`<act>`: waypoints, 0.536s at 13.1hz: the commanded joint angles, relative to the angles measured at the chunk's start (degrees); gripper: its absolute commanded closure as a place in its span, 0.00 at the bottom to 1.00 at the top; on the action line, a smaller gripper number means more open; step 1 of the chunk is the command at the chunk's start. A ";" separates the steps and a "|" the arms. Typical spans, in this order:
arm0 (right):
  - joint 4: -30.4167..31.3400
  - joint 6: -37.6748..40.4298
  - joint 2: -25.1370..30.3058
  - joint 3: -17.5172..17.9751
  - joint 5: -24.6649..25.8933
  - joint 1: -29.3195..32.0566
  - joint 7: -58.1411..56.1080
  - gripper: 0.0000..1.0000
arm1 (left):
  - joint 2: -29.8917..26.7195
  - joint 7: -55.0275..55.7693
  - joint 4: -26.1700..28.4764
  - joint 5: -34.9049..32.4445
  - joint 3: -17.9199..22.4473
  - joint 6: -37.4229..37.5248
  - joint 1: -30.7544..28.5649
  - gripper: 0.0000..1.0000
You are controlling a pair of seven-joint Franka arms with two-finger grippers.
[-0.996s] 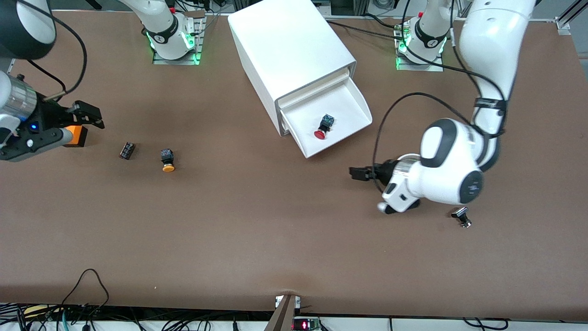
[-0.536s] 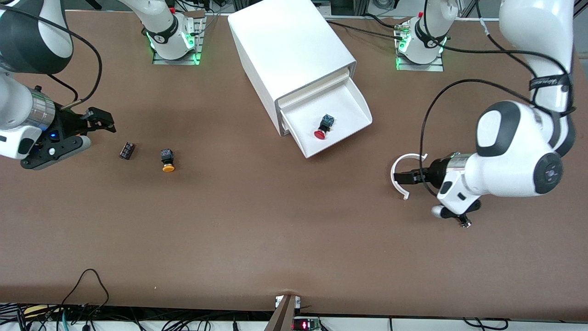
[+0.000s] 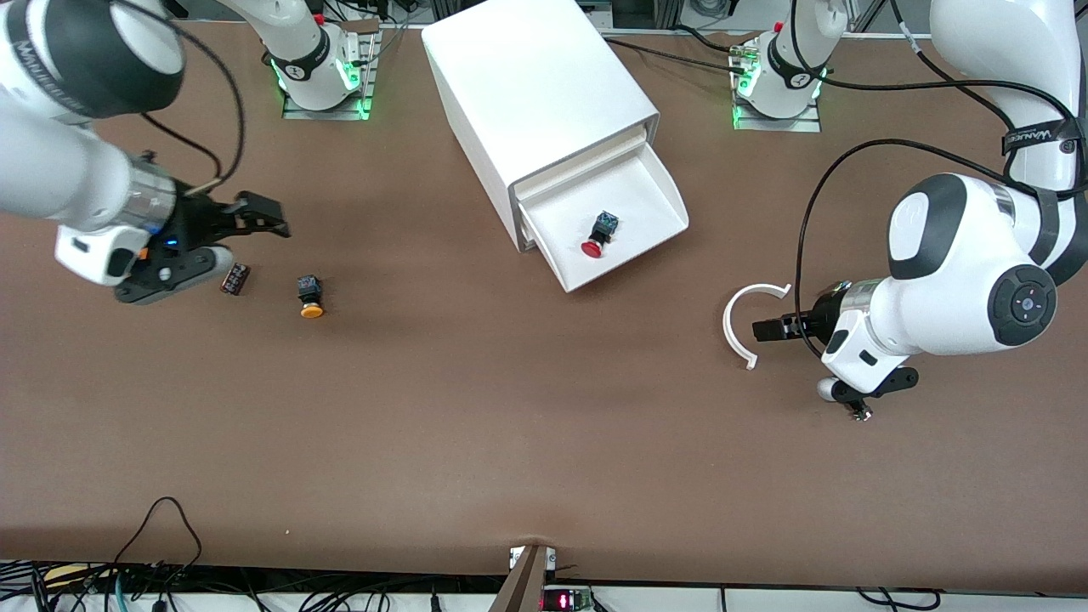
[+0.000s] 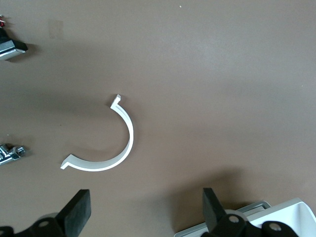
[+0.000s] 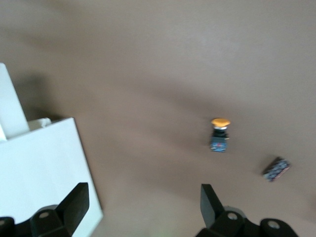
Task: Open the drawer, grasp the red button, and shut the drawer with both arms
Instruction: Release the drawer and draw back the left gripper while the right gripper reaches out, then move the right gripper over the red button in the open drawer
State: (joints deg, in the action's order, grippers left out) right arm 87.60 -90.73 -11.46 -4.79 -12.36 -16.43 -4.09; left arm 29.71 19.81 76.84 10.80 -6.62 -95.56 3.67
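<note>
You are seeing the button (image 3: 597, 235) lying in the open drawer (image 3: 633, 195); the right gripper (image 3: 255, 214), toward the right arm's end from that drawer, and the left gripper (image 3: 761, 330) are both empty, fingers spread; careless reaching risks grabbing the yellow-capped button (image 3: 310, 296).

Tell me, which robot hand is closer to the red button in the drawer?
The left hand, though not by much. It hangs open beside the white curved piece, nearer the camera than the open drawer holding the red button. The right hand, also open, is by the orange button.
</note>
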 commanded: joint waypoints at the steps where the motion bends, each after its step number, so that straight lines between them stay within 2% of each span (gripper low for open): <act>1: -1.11 -3.47 -0.85 0.05 -0.74 -6.57 13.52 0.00 | -1.06 0.67 0.77 -1.84 -0.06 -0.41 0.11 0.01; 5: -3.82 -8.40 -5.05 0.05 -0.56 -15.45 30.23 0.00 | -1.06 0.67 0.77 -2.19 -0.15 -0.41 0.11 0.01; 7: -9.69 -9.47 -9.87 -0.04 -0.47 -19.58 39.55 0.00 | -1.06 0.75 0.77 -3.42 -0.15 -0.41 0.11 0.01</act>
State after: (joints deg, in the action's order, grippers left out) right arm 85.32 -100.74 -16.03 -4.12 -12.49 -32.88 28.37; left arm 29.71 19.82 76.84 9.53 -6.62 -95.67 3.68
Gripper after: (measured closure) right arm 0.000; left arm 0.004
